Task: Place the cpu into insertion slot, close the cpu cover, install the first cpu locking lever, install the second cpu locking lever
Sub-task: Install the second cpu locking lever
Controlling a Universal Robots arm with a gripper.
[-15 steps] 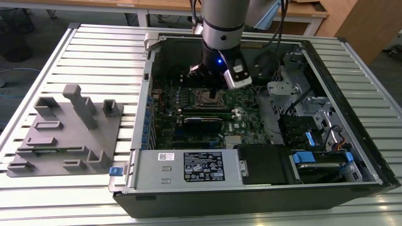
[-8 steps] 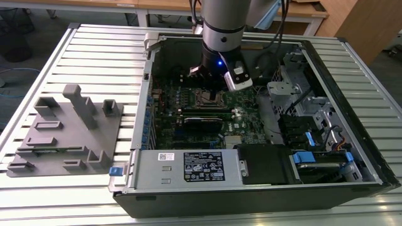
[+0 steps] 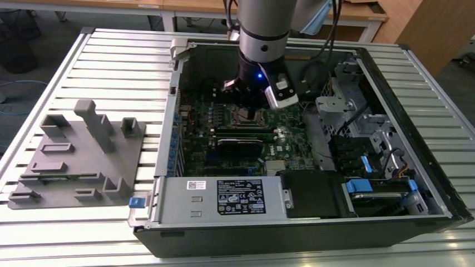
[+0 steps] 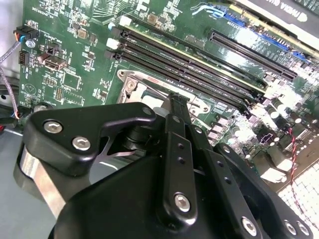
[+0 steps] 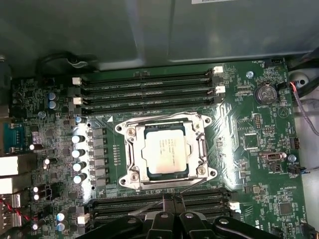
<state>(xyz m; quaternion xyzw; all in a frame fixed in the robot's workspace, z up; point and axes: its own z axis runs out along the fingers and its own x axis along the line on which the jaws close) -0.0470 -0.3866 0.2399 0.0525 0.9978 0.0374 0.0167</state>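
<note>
In the first wrist view the cpu [image 5: 167, 153], a square chip with a silvery top, lies flat in the insertion slot [image 5: 195, 149], whose dark frame rims it. The cpu cover [image 5: 164, 119], a metal frame with a square window, lies down around the chip. A thin wire lever [image 5: 192, 187] runs along the socket edge nearest my gripper [image 5: 172, 198], whose black fingertips meet there, shut with nothing between them. In the exterior view the gripper [image 3: 253, 115] reaches down into the open computer case onto the green board. In the second wrist view the gripper [image 4: 175, 99] is at the thin wire lever, above the socket's metal edge.
Long black memory slots [image 5: 149, 94] flank the socket on two sides. A black card [image 3: 241, 146], a power supply [image 3: 222, 197] and a drive cage [image 3: 356, 122] crowd the case. A grey fixture block [image 3: 74, 156] stands on the slatted table at the exterior view's left.
</note>
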